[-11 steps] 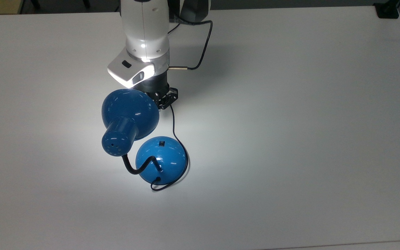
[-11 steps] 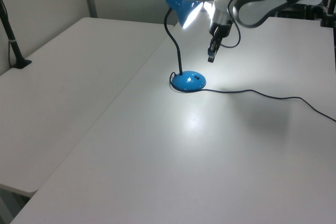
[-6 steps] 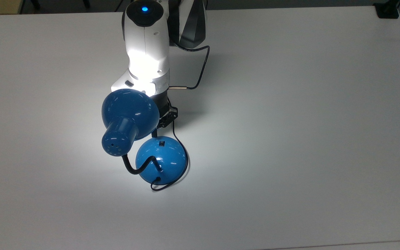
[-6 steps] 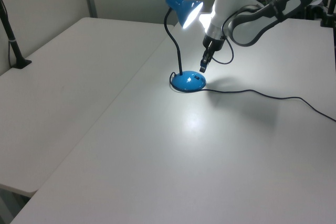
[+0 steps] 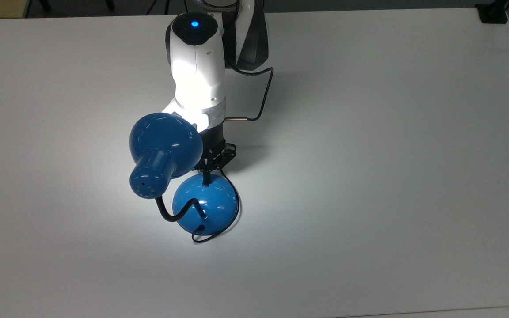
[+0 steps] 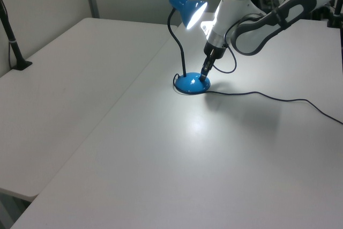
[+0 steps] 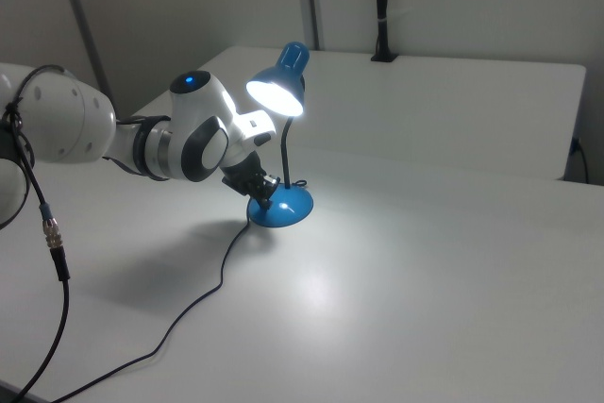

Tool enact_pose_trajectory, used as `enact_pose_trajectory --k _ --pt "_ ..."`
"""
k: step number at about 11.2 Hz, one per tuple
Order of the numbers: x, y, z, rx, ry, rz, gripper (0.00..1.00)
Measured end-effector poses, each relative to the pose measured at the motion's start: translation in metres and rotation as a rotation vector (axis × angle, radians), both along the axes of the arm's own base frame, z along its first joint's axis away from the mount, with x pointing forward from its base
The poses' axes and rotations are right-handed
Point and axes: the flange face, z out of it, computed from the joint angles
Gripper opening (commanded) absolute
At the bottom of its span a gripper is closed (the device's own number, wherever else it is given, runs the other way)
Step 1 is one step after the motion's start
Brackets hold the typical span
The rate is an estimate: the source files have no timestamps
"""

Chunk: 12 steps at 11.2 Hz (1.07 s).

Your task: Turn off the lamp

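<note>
White tables [image 6: 80, 105], pale wall [image 7: 189, 7]

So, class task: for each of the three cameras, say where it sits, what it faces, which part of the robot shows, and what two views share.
Top view: overhead, looking straight down on the table; arm and gripper over the lamp base.
Left view: raised, off one side, looking across the table; forearm and gripper.
Right view: raised, from the opposite side; arm's joints and gripper.
Shared by left and right views: the lit shade and the cord trailing over the table.
</note>
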Motion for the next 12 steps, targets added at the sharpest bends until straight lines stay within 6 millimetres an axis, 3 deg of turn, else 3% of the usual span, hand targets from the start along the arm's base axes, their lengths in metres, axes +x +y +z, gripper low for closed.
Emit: enact_pose_trajectory --k 6,10,12 --pt "-0.001 -0.001 -0.004 0.002 0.007 -0.003 0.00" --pt "-0.022 -0.003 -0.021 -0.003 0.114 -0.018 0.00" --pt "-0.034 -0.004 -0.002 -0.014 0.205 -0.024 0.00"
